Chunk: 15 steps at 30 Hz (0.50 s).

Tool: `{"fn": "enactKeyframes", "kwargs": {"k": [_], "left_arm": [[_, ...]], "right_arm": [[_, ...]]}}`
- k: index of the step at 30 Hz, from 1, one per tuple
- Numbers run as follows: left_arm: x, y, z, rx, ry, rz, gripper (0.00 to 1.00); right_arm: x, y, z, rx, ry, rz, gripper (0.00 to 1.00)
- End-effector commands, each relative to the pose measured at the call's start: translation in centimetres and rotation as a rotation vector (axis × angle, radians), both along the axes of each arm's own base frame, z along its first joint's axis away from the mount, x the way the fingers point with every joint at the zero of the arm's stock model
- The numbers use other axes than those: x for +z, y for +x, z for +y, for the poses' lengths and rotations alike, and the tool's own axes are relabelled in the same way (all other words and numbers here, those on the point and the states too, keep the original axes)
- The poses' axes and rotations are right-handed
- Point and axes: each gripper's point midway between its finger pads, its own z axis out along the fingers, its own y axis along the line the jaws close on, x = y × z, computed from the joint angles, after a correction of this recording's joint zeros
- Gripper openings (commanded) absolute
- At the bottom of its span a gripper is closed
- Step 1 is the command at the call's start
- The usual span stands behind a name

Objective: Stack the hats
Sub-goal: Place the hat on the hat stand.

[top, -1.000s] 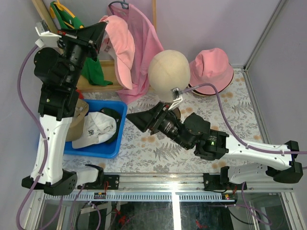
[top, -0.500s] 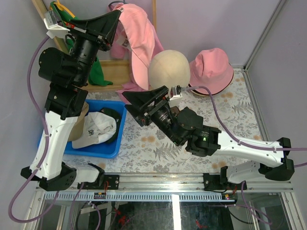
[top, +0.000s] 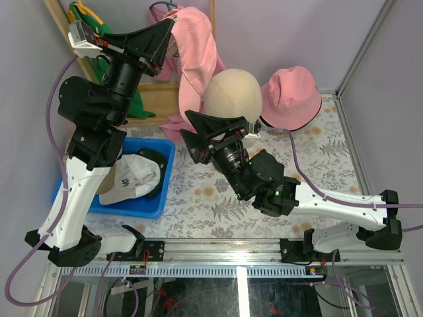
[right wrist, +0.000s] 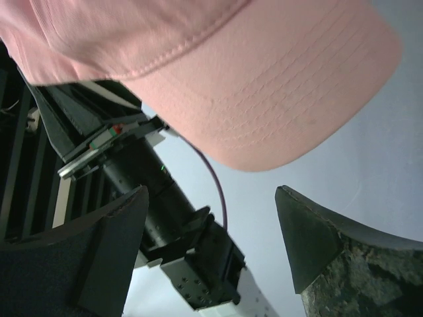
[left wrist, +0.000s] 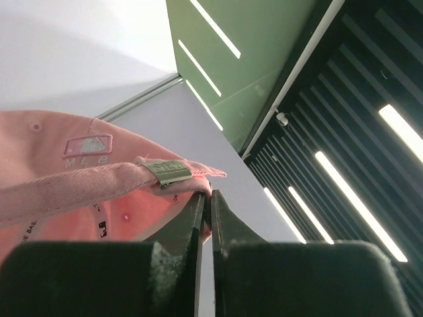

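Showing the left fingers (left wrist: 195,228) clenched on the rear edge of the pink cap (left wrist: 73,185), just beside its metal strap buckle (left wrist: 165,173), the left wrist view had the cap's crown spreading away to the left of them. In the top view these fingers stood high above the bench (top: 330,152) at the rear left. The cap hung below them against other pink cloth, and the two could not be cleanly separated there.

The right fingers (right wrist: 317,244) were released, standing wide apart with nothing between them. They pointed upward beneath the cap's brim (right wrist: 277,99), which lay above them without touching either one. The left arm (right wrist: 165,218) showed through the gap beyond.

A beige mannequin head (top: 231,96) stood just behind the right fingers. The pink bucket hat (top: 291,92) rested on the bench farther right, touching the head. A blue bin (top: 125,206) lay below the left fingers and to the left of the right fingers. It held a pale cap with dark lettering (top: 135,178).
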Motion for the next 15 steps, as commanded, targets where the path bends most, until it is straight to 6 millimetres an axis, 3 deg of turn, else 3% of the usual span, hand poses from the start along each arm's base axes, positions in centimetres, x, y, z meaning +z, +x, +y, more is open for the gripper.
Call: {"fn": "enactKeyframes", "kwargs": {"k": [1,11,15], "left_arm": [[2.2,-2.4,1.4,-0.007,-0.08,-0.09,0.0],[2.5,-3.5,2.7,0.061,-0.048,-0.13,0.0],[3.0,-4.1,3.3,0.104,-0.023,-0.157,0.0]], "right_arm": [[1.5,2.8,-4.8,-0.178,0.125,0.026,0.84],[1.2,4.6,-4.6,-0.197,0.119,-0.03,0.84],[1.9,5.1,-4.9,-0.206,0.109,-0.074,0.83]]}}
